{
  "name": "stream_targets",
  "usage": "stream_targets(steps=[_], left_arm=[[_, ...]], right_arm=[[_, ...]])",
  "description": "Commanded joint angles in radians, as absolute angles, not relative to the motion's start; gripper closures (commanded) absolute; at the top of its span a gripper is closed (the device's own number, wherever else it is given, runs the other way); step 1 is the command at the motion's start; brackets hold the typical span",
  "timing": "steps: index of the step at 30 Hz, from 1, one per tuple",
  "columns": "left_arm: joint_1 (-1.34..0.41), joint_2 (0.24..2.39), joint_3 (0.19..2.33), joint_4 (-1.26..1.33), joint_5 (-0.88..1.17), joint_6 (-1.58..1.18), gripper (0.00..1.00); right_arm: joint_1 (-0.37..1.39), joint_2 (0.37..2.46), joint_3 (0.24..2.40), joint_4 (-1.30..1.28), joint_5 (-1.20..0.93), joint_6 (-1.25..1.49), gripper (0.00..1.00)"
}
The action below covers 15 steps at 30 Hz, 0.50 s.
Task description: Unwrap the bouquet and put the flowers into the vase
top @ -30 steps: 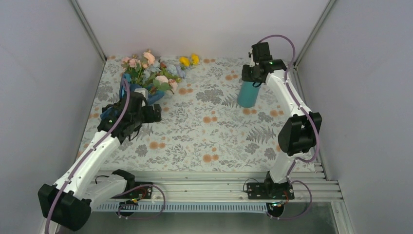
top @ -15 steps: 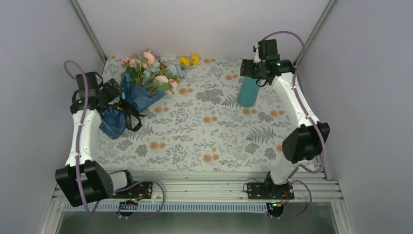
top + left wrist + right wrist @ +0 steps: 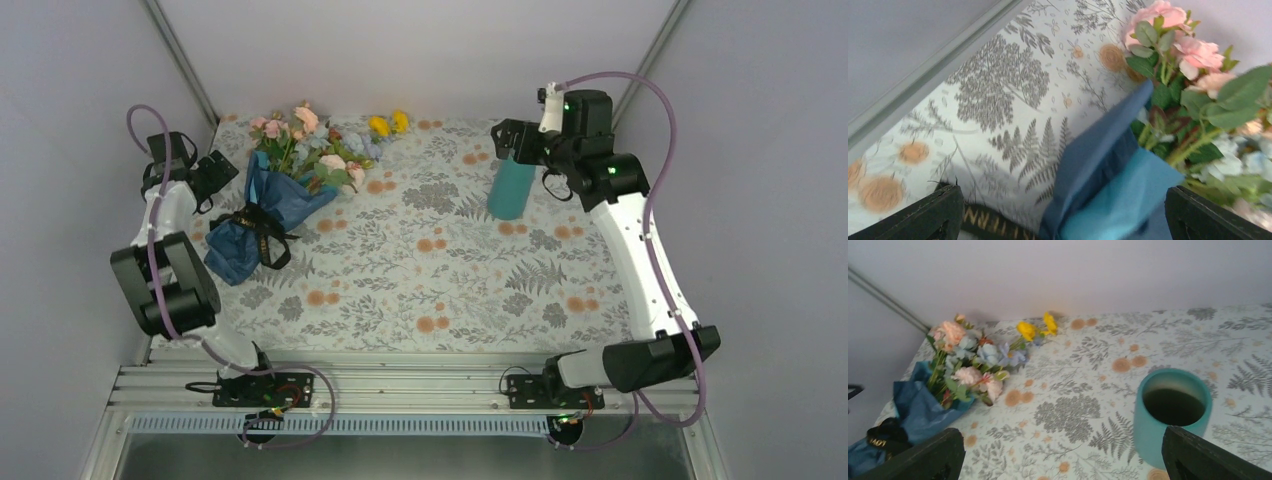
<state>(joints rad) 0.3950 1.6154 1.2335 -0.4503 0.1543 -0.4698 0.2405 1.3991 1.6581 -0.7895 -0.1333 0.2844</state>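
Floral-print tabletop [image 3: 420,270]: wrapped bouquet [image 3: 265,210] at far left, teal vase [image 3: 510,188] upright at far right.
From above, the left jaws hang beside the bouquet's left edge and the right jaws just behind the vase. Left wrist view: jaws spread wide, gripping nothing, blue paper [image 3: 1103,175] and pink flowers [image 3: 1173,35] below. Right wrist view: jaws spread wide above the vase's open mouth, with the bouquet lying well apart, a black ribbon [image 3: 883,437] around it.

Black ribbon [image 3: 993,226] bears gold letters, only partly legible.
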Motion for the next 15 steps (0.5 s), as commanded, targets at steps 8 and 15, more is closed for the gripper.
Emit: stream_targets(steps=[8, 15], left_arm=[[0.399, 1.886, 1.323, -0.370, 0.258, -0.420, 0.00], [0.351, 1.911, 1.288, -0.393, 0.431, -0.420, 0.02]], right_arm=[[0.298, 1.239, 1.447, -0.651, -0.237, 0.315, 0.01], [0.302, 1.211, 1.387, -0.656, -0.257, 0.289, 0.01]])
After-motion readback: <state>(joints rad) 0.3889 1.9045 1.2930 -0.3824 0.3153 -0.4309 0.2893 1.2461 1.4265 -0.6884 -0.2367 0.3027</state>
